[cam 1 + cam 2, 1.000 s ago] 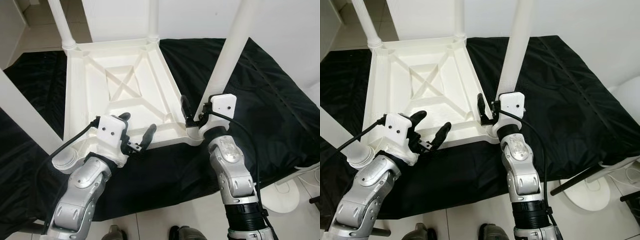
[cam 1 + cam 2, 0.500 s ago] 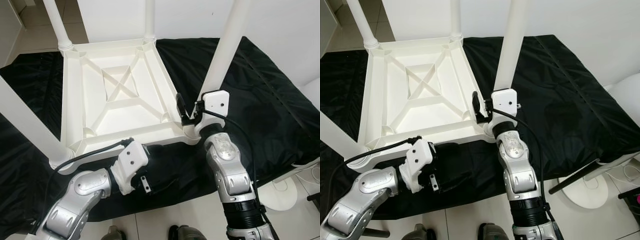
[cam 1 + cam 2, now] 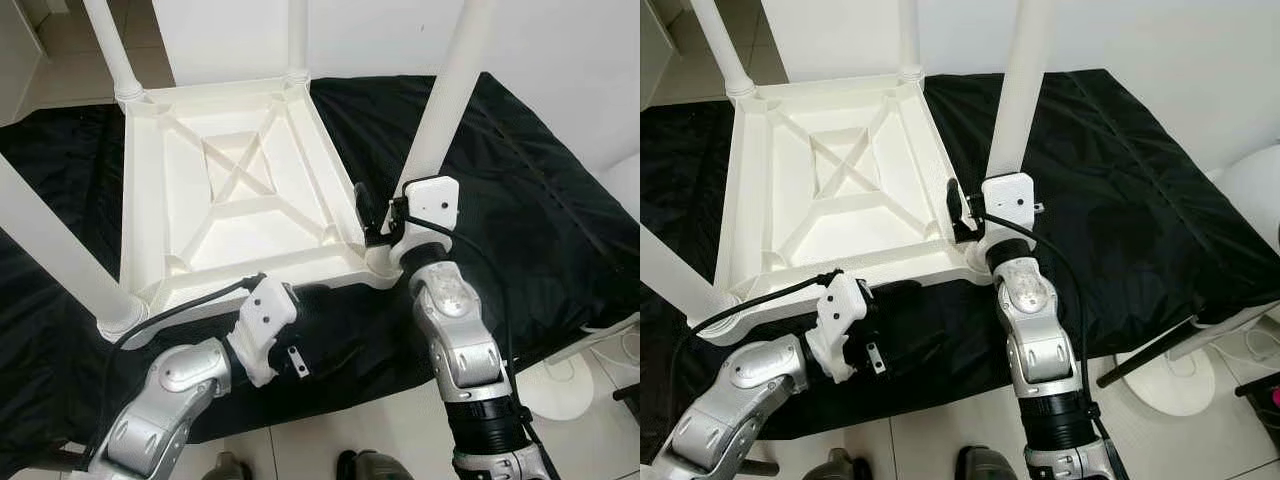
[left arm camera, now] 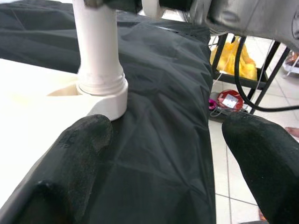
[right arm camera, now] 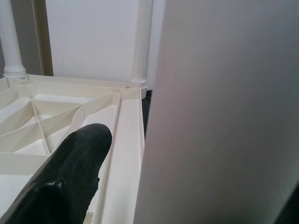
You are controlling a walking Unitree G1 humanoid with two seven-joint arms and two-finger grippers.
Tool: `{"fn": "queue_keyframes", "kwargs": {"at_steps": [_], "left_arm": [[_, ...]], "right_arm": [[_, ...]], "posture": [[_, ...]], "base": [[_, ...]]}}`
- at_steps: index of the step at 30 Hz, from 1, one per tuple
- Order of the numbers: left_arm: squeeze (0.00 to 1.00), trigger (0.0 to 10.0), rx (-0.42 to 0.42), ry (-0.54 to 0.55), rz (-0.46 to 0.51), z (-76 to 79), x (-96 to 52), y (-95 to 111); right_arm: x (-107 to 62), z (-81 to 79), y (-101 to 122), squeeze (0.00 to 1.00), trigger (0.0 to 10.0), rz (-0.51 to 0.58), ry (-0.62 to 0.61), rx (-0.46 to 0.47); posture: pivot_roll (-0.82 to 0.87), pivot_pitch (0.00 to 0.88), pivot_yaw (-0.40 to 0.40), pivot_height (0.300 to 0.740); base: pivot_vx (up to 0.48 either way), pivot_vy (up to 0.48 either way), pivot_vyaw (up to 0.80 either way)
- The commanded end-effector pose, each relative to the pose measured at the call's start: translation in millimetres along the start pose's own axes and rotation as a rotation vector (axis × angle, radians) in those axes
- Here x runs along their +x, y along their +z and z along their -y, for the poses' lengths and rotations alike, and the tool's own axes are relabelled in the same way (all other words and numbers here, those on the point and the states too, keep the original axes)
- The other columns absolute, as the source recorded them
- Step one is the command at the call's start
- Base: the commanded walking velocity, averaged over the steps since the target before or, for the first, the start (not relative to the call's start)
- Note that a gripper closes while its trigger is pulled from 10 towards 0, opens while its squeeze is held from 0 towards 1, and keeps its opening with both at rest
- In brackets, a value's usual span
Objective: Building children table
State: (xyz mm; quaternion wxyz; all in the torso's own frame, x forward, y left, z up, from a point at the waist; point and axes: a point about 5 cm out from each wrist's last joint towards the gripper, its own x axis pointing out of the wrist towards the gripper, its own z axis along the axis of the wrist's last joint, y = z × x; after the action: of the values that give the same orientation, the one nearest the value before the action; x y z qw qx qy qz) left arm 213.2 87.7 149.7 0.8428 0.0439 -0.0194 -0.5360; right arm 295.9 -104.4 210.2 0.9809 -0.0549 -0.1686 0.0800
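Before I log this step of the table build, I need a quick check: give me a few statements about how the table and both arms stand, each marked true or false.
1. The table lies upside down on a black cloth. True.
2. The right gripper is at the base of a leg. True; its jaws sit around that leg.
3. The left gripper grips a leg. False; its jaws are open over the cloth beside the table's near edge, holding nothing.
4. Only two legs are fitted. False; four legs stand in the corners.
5. The cloth is white. False; it is black.
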Motion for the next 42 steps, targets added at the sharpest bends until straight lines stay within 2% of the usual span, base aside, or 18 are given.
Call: {"fn": "queue_keyframes", "kwargs": {"at_steps": [1, 7, 8, 9, 10, 11, 12, 13, 35, 39, 42], "left_arm": [[0.0, 10.0, -0.014, -0.022, -0.013, 4.2, -1.1, -2.4], [0.0, 10.0, -0.018, -0.032, -0.014, 5.3, -1.0, -2.2], [0.0, 10.0, -0.022, -0.035, -0.01, 5.4, -0.6, -2.5], [0.0, 10.0, -0.024, -0.035, -0.008, 5.4, -0.3, -2.8], [0.0, 10.0, -0.025, -0.035, -0.008, 5.2, 0.0, -3.3], [0.0, 10.0, -0.025, -0.035, -0.008, 5.2, 0.0, -3.3], [0.0, 10.0, -0.026, -0.034, -0.008, 4.9, 0.4, -3.5], [0.0, 10.0, -0.027, -0.032, -0.006, 4.2, 1.0, -3.2], [0.0, 10.0, -0.041, -0.041, 0.0, 5.7, 1.7, -2.1], [0.0, 10.0, -0.039, -0.043, 0.002, 5.0, 2.1, -0.9], [0.0, 10.0, -0.039, -0.043, 0.005, 4.7, 2.3, 0.1]], "right_arm": [[0.3, -0.6, 8.0, 0.0, 10.0, 0.02, -0.006, -0.006], [0.2, 0.0, 12.2, 0.0, 10.0, 0.031, -0.005, 0.001], [0.6, 0.0, 15.3, 0.0, 2.7, 0.041, 0.0, 0.007], [0.8, 0.1, 16.3, 0.0, 2.7, 0.044, 0.0, 0.008], [0.8, 0.2, 16.5, 0.0, 4.7, 0.045, -0.002, 0.006], [0.8, 0.2, 16.5, 0.0, 4.7, 0.045, -0.002, 0.006], [1.0, 0.4, 16.7, 0.0, 9.5, 0.043, -0.006, 0.006], [1.2, 0.4, 16.8, 0.0, 10.0, 0.043, -0.007, 0.005], [-1.4, -3.7, 10.4, 0.0, 10.0, 0.003, -0.005, 0.035], [-1.2, -4.5, 7.9, 0.0, 10.0, -0.01, -0.009, 0.065], [-1.2, -4.4, 5.8, 0.0, 10.0, -0.026, -0.016, 0.146]], "posture": [[-0.06, 0.107, -0.012, 0.74], [-0.06, 0.107, -0.015, 0.74], [-0.06, 0.107, -0.015, 0.74], [-0.06, 0.107, -0.015, 0.74], [-0.06, 0.099, -0.017, 0.74], [-0.06, 0.099, -0.017, 0.74], [-0.06, 0.099, -0.017, 0.74], [-0.06, 0.099, -0.017, 0.74], [-0.06, 0.088, -0.017, 0.74], [-0.06, 0.085, -0.015, 0.74], [-0.06, 0.085, -0.015, 0.74]], "base": [[0.0, 0.0, 0.0], [0.0, 0.0, 0.0], [0.0, 0.0, 0.0], [0.0, 0.0, 0.0], [0.0, 0.0, 0.0], [0.0, 0.0, 0.0], [0.0, 0.0, 0.0], [0.0, 0.0, 0.0], [0.0, 0.0, 0.0], [0.0, 0.0, 0.0], [0.0, 0.0, 0.0]]}}
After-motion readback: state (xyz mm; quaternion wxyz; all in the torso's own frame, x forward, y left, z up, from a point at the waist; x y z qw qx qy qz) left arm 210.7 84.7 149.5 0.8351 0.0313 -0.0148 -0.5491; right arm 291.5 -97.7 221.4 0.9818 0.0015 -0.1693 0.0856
